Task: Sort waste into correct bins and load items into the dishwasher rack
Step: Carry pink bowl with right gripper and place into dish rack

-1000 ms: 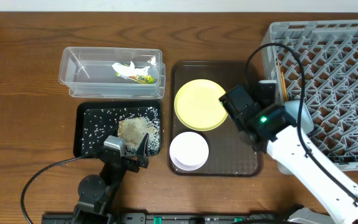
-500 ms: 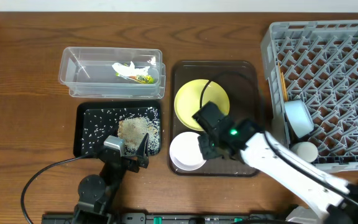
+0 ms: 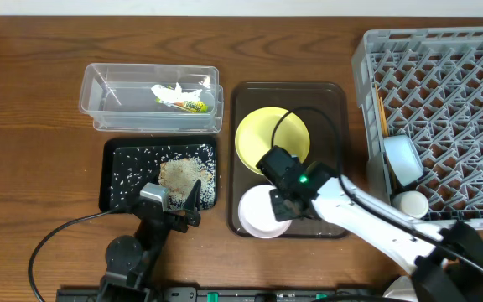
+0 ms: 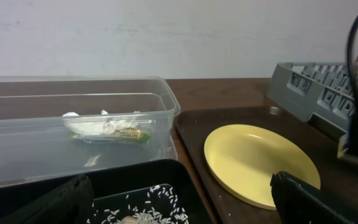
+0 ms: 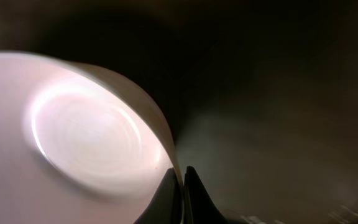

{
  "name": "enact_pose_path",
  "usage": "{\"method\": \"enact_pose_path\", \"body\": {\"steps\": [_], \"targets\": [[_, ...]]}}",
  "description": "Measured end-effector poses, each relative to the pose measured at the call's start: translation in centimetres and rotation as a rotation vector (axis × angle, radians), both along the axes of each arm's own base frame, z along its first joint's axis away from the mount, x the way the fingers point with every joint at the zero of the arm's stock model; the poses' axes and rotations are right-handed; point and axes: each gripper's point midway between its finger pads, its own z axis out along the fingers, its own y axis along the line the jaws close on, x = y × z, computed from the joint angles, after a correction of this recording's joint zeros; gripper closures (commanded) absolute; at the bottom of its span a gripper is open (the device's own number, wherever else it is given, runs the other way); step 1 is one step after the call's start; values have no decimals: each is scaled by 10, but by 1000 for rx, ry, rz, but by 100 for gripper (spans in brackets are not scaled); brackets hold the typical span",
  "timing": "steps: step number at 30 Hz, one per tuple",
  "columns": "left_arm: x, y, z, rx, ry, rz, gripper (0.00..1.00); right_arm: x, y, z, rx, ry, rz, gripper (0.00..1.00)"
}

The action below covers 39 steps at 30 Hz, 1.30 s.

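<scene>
On the dark brown serving tray (image 3: 329, 109) my right gripper (image 3: 283, 204) (image 5: 182, 177) is shut on the right rim of the white bowl (image 3: 261, 213) (image 5: 86, 137). Behind it lies the yellow plate (image 3: 271, 138) (image 4: 260, 162). My left gripper (image 3: 174, 202) (image 4: 179, 200) stands open at the front edge of the black tray (image 3: 111, 180), which holds beige crumbs and rice (image 3: 181, 174). The clear tub (image 3: 107, 101) (image 4: 166, 106) contains the sachet wrapper (image 3: 191, 105) and paper scrap (image 3: 168, 91). In the grey rack (image 3: 476, 50) sit the light blue bowl (image 3: 402, 159), white cup (image 3: 411, 204) and chopsticks (image 3: 381, 105).
The rack fills the table's right side, its left wall close to the serving tray. The right arm's cable loops over the yellow plate. Bare wooden tabletop lies left of the tub and black tray.
My right arm swung left from the rack to the white bowl and shut on its rim; the bowl shifted slightly right and toward the front. The left arm stayed put.
</scene>
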Motion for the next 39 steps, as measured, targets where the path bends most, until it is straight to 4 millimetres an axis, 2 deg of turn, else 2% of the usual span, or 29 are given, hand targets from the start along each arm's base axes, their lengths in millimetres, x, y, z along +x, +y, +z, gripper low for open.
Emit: {"method": "enact_pose_path", "body": {"steps": [4, 8, 13, 15, 19, 22, 25, 29, 34, 39], "targets": [[0, 0, 0, 0, 0, 0, 7, 22, -31, 39, -87, -138, -57, 99], [0, 0, 0, 0, 0, 0, 7, 67, -68, 111, -117, -444, -191, 99], [0, 0, 0, 0, 0, 0, 7, 103, -142, 195, -257, -818, -420, 99], [0, 0, 0, 0, 0, 0, 7, 112, -171, 218, -346, -912, -497, 99], [0, 0, 0, 0, 0, 0, 7, 122, -215, 240, -488, -995, -618, 99], [0, 0, 0, 0, 0, 0, 7, 126, -247, 246, -583, -1011, -709, 99], [0, 0, 0, 0, 0, 0, 7, 129, -273, 241, -661, -990, -773, 99], [0, 0, 0, 0, 0, 0, 7, 135, -305, 220, -771, -907, -819, 99], [0, 0, 0, 0, 0, 0, 7, 151, -321, 183, -859, -802, -790, 99], [0, 0, 0, 0, 0, 0, 7, 170, -319, 154, -900, -742, -714, 99]]}}
